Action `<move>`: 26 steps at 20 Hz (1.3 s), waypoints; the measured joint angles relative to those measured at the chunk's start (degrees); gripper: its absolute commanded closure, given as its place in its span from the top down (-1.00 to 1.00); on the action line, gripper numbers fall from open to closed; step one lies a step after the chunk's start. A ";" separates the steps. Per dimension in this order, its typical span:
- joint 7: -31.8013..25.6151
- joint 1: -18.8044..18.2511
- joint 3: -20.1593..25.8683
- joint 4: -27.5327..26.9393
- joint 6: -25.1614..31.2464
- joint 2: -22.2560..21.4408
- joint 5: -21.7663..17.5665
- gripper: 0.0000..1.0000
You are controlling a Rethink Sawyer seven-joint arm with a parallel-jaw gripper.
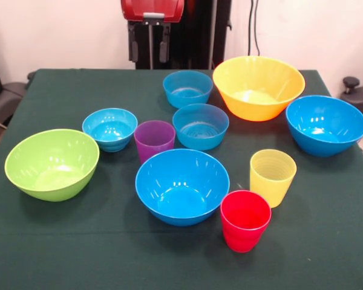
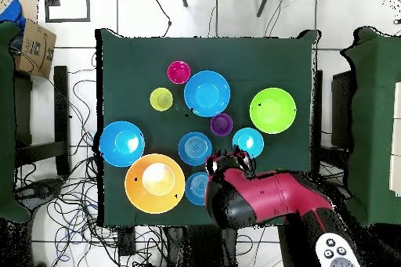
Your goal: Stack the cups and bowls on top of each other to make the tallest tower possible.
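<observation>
Front view: the jaws (image 1: 150,51) hang apart and empty at the far edge of the green tabletop (image 1: 60,241). Just before them sit three small blue bowls (image 1: 187,88), with the big yellow bowl (image 1: 258,86) to one side. Farther out lie a purple cup (image 1: 154,139), large blue bowl (image 1: 182,186), lime bowl (image 1: 51,164), yellow cup (image 1: 272,177) and red cup (image 1: 245,220). Nothing is stacked.

Overhead view: the jaws show at the arm's tip. Stacking has likely not begun; the next move probably calls for lowering onto a nearby small bowl's rim.
</observation>
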 measured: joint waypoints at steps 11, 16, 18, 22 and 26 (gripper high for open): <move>0.00 3.45 -5.43 -0.02 -1.72 2.31 0.80 1.00; 0.00 7.03 -9.83 0.00 -5.34 5.14 0.82 1.00; 0.00 8.29 -11.32 -0.02 -6.54 6.41 0.83 1.00; 0.00 10.91 -13.28 0.26 -8.21 9.02 0.84 1.00; 0.00 12.21 -13.49 1.15 -9.04 10.61 0.92 1.00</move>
